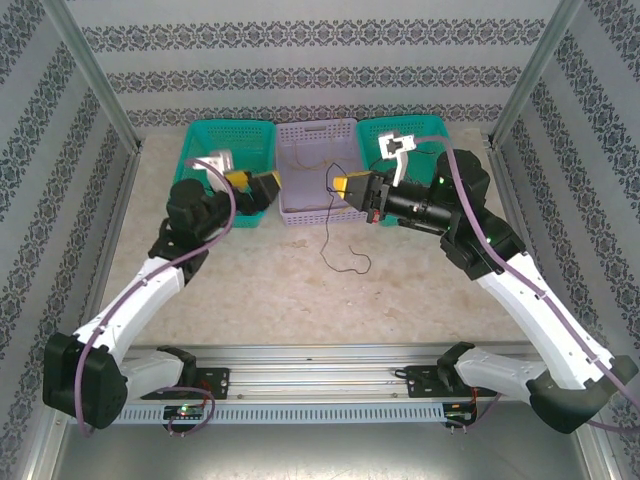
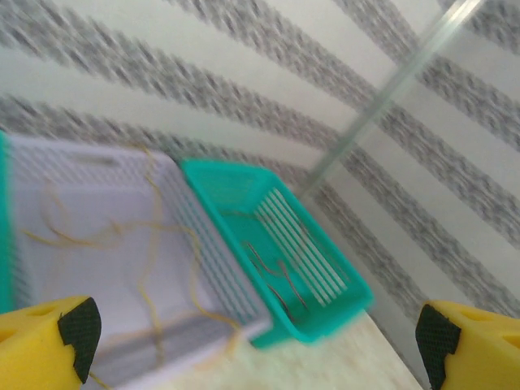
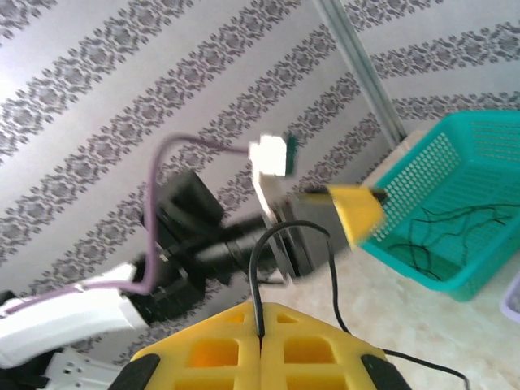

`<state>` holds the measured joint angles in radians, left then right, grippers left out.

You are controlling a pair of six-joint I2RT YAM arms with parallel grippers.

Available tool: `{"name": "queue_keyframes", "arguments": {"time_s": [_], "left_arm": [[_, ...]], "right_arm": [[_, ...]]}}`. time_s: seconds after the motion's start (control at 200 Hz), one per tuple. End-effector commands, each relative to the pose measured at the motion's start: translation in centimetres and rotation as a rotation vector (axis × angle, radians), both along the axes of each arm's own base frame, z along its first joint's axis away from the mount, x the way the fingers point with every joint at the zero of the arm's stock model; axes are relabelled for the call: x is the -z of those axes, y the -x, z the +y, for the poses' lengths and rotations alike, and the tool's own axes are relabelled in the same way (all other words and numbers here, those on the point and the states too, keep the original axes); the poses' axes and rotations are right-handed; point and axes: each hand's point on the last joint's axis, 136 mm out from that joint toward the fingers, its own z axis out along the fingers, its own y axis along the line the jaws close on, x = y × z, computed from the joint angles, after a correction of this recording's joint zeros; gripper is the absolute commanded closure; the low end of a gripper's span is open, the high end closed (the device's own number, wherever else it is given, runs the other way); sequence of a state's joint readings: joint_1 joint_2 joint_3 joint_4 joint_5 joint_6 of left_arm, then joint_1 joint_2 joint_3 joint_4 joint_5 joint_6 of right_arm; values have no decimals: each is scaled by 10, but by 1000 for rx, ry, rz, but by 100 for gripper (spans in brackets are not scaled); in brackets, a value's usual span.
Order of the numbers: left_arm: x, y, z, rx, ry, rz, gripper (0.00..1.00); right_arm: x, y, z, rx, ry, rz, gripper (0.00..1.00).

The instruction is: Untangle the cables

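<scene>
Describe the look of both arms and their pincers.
The left arm and right arm are alike: white shells, black joints and bases, a purple cable looped along each. The left pincer and right pincer are blocky yellow fingers with black pads. A white camera bracket sits on each wrist.

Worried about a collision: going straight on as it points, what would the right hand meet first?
Probably the open left hand, which faces it across free air, though depth is unclear.

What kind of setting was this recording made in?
Probably a lab robot test cell, not a home: aluminium frame posts, patterned wall panels boxing in the table, and a mounting rail at its near edge.
</scene>
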<state>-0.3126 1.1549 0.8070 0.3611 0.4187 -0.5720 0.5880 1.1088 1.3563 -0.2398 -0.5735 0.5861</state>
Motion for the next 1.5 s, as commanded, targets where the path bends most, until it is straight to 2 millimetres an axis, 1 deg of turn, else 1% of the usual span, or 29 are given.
{"name": "queue_keyframes", "arguments": {"time_s": [0.0, 0.08, 0.18, 0.38, 0.445, 0.52, 0.625, 0.64, 0.709, 0.804, 1.039, 1.154, 1.214, 1.244, 1.314, 1.374, 1.449, 1.499], "left_arm": [[-7, 27, -33, 189, 90, -59, 0], [3, 40, -51, 256, 90, -63, 0], [14, 55, -69, 336, 81, -54, 0], [22, 89, -102, 489, 70, -67, 1], [28, 98, -115, 531, 46, -60, 4], [37, 104, -122, 556, 14, -48, 11], [43, 105, -122, 552, 2, -37, 19], [44, 105, -122, 551, -2, -35, 21], [46, 105, -120, 541, -20, -30, 39], [48, 104, -119, 532, -36, -21, 54], [43, 103, -121, 542, -25, -15, 77], [37, 105, -121, 547, -19, -20, 85], [33, 106, -120, 548, -21, -23, 93], [31, 106, -120, 549, -21, -24, 100], [24, 107, -119, 547, -14, -34, 100], [15, 110, -118, 549, -11, -44, 100], [4, 112, -114, 539, -15, -50, 100], [-6, 115, -111, 528, -25, -60, 100]], "right_arm": [[-28, 17, 9, -83, -55, -27, 100], [-29, 19, 14, -106, -55, -21, 100], [-23, 17, 17, -106, -49, -5, 100], [-19, 21, 26, -128, -48, 6, 100], [-19, 22, 29, -139, -48, 11, 100], [-21, 23, 30, -144, -50, 8, 100], [-22, 24, 29, -143, -49, 6, 100], [-23, 24, 29, -142, -49, 3, 100], [-24, 25, 28, -141, -48, -1, 100], [-23, 26, 26, -133, -49, -3, 100], [-20, 29, 23, -130, -55, -3, 100], [-19, 29, 19, -110, -47, -12, 100], [-17, 30, 17, -101, -43, -14, 100], [-16, 29, 16, -95, -41, -14, 100], [-12, 27, 13, -77, -38, -7, 100], [-6, 21, 8, -37, -33, 8, 100], [2, 15, -1, 14, -25, 13, 95], [10, 11, -9, 58, -13, 13, 88]]}}
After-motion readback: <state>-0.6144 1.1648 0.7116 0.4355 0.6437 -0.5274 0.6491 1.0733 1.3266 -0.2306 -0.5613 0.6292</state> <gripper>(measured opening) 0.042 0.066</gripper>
